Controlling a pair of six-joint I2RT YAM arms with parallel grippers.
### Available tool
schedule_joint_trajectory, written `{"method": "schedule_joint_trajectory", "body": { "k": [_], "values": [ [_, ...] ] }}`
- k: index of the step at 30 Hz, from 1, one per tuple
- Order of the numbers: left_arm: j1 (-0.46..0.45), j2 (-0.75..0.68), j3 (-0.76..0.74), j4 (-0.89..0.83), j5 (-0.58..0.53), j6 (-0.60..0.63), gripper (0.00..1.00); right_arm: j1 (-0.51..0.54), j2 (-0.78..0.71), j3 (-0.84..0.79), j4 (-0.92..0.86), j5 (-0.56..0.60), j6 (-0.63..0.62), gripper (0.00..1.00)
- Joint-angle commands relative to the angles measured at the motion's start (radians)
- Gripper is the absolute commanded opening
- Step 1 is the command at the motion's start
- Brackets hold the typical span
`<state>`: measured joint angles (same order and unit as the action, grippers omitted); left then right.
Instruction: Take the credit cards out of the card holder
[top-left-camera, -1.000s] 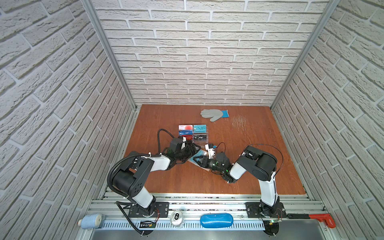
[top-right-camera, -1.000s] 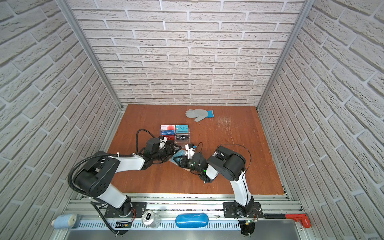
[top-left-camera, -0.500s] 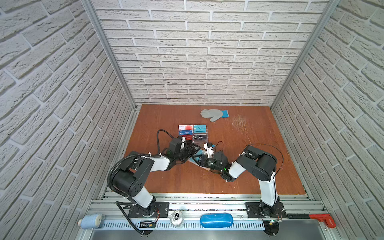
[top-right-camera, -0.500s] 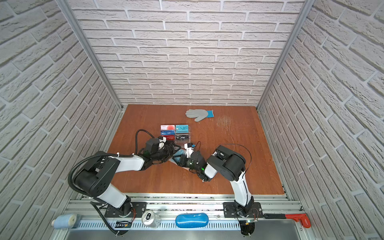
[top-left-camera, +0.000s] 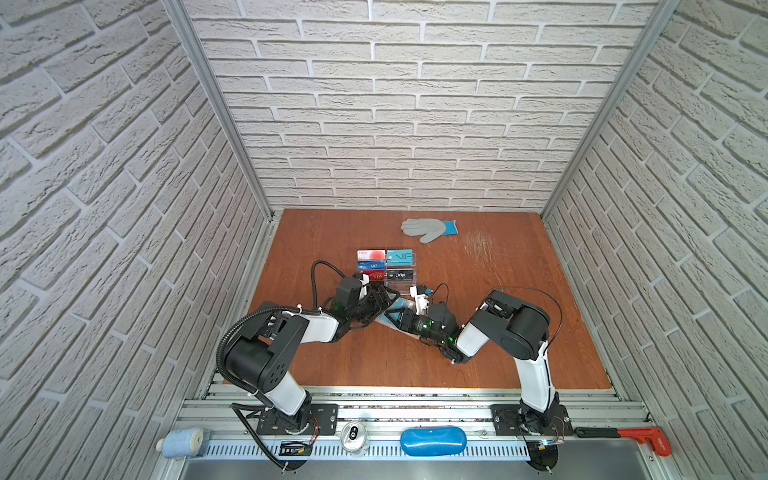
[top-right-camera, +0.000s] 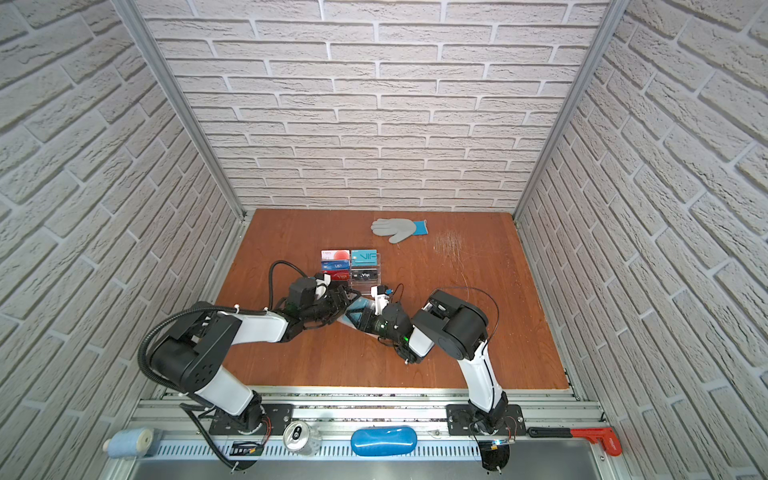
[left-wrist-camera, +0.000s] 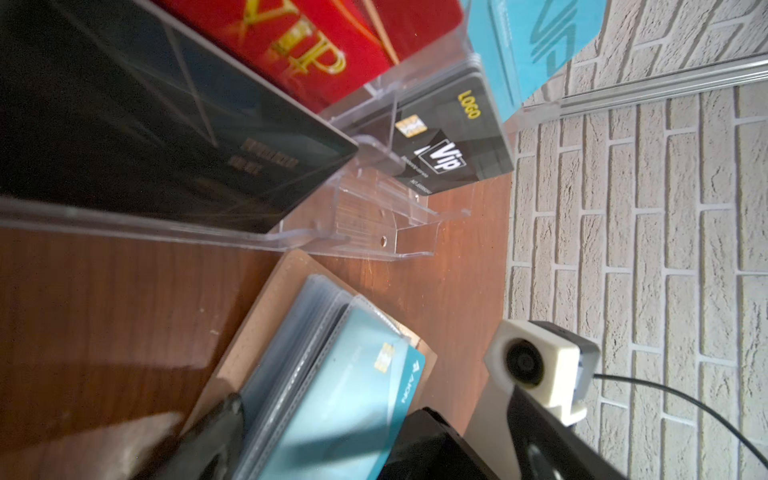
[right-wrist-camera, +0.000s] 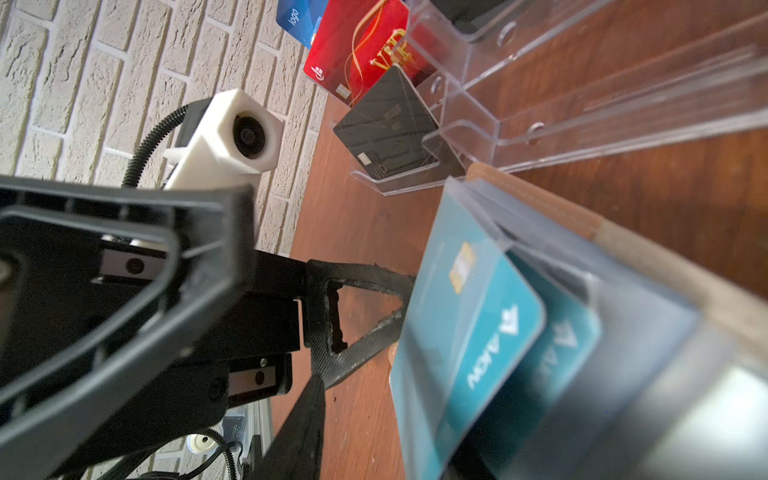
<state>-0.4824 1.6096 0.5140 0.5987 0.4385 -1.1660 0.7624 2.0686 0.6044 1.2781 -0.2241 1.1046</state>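
The tan card holder (top-left-camera: 400, 309) (left-wrist-camera: 257, 332) lies open on the wooden table, its clear sleeve pages fanned up. A teal credit card (left-wrist-camera: 332, 395) (right-wrist-camera: 469, 332) sits in the front sleeve, with a second teal one (right-wrist-camera: 569, 340) behind it. My left gripper (top-left-camera: 384, 297) (left-wrist-camera: 324, 424) is open, and one of its fingers (right-wrist-camera: 365, 311) reaches the front sleeve's edge. My right gripper (top-left-camera: 392, 318) (right-wrist-camera: 395, 424) is at the holder from the opposite side. One right finger (right-wrist-camera: 303, 415) stands clear of the sleeve and the other is hidden behind the pages.
Just behind the holder, a clear acrylic tiered stand (top-left-camera: 405, 282) (left-wrist-camera: 374, 232) holds red (left-wrist-camera: 299, 54), black (left-wrist-camera: 449, 145), blue, teal and white cards. A grey glove (top-left-camera: 428, 228) lies at the back. A can, a blue case and a red clamp sit on the front rail.
My right gripper has edged left over the holder, closer to the left gripper. The left arm has barely moved, and neither gripper's jaws have visibly changed.
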Motion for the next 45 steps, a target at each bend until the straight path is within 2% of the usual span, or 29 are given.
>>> {"method": "schedule_joint_trajectory", "body": {
  "k": [1, 23, 45],
  "values": [
    [0.007, 0.036, -0.031, -0.03, 0.0, -0.004, 0.98, -0.018, -0.009, -0.024, 0.045, 0.015, -0.01, 0.35],
    [0.007, 0.041, -0.022, -0.037, -0.001, -0.004, 0.98, -0.076, -0.055, -0.095, 0.069, -0.038, -0.017, 0.31],
    [0.005, 0.046, -0.023, -0.033, -0.003, -0.004, 0.98, -0.098, -0.051, -0.121, 0.089, -0.058, -0.012, 0.2]
  ]
}}
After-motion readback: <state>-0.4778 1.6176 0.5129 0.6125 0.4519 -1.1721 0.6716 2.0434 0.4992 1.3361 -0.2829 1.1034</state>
